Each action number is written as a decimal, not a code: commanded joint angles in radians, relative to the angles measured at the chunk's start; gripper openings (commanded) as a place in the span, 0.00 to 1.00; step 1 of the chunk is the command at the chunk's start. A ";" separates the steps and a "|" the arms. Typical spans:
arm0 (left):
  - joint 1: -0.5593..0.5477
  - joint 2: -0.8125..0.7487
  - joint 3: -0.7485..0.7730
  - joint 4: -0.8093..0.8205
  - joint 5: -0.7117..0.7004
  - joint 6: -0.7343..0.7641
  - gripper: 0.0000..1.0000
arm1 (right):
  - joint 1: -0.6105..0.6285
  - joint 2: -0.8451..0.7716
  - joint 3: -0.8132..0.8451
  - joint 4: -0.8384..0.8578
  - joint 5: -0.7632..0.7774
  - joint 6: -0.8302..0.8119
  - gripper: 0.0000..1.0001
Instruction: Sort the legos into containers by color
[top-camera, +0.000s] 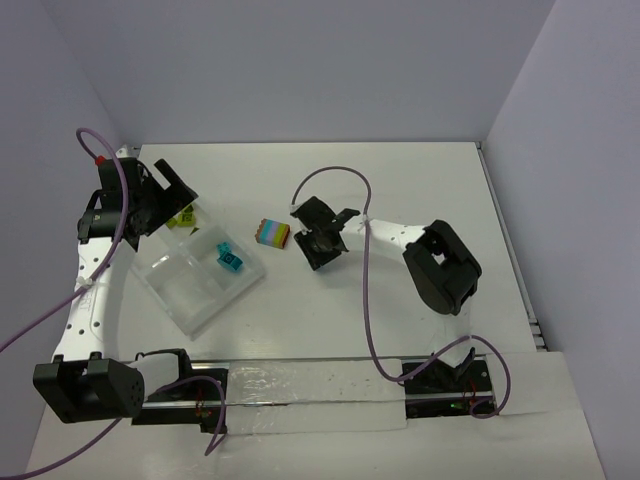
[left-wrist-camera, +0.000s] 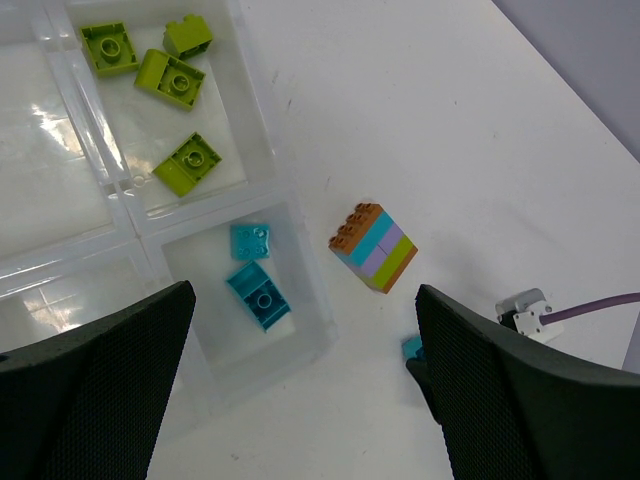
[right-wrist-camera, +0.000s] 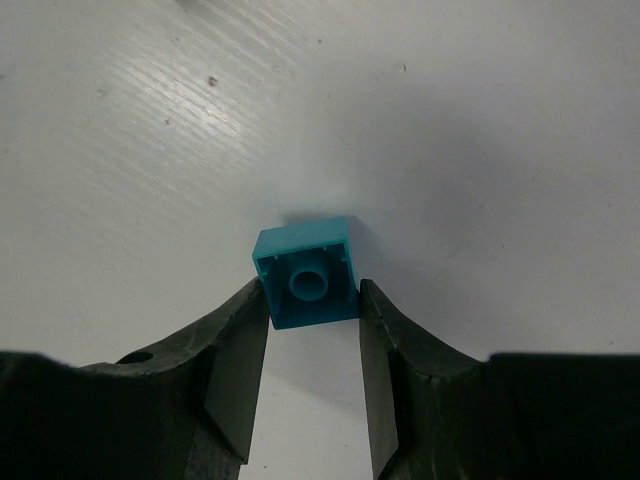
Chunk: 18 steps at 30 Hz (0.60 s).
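Gripping a teal brick (right-wrist-camera: 305, 275) with the right gripper (right-wrist-camera: 311, 296), I am pressing both fingers against its opposite sides, so the jaws are standing narrow. The brick's hollow underside is facing the wrist camera. It is sitting low over the white table (right-wrist-camera: 480, 150), and I cannot tell whether it is touching the surface. In the top view this gripper is working just right of the stack (top-camera: 273, 233), a block of orange, teal, purple and lime layers that is lying on the table near the tray (top-camera: 190, 295) but apart from it. The left gripper (top-camera: 165, 205) is hovering above the tray's far-left part, with its jaws spread wide and nothing between them. Its wrist camera is looking down on two neighbouring compartments: four lime bricks (left-wrist-camera: 170, 77) are lying loose in one, and two teal bricks (left-wrist-camera: 258, 296) are lying in the next. That second compartment is just beside the stack.
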 joint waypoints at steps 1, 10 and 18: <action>0.001 -0.018 0.008 0.034 0.007 0.016 0.99 | 0.023 -0.036 0.058 0.014 0.000 0.021 0.21; 0.002 -0.003 0.060 -0.013 -0.021 0.020 0.99 | 0.146 -0.086 0.188 0.031 -0.018 0.034 0.22; 0.002 -0.015 0.057 -0.033 -0.042 -0.023 0.99 | 0.268 0.111 0.515 -0.006 -0.040 0.023 0.24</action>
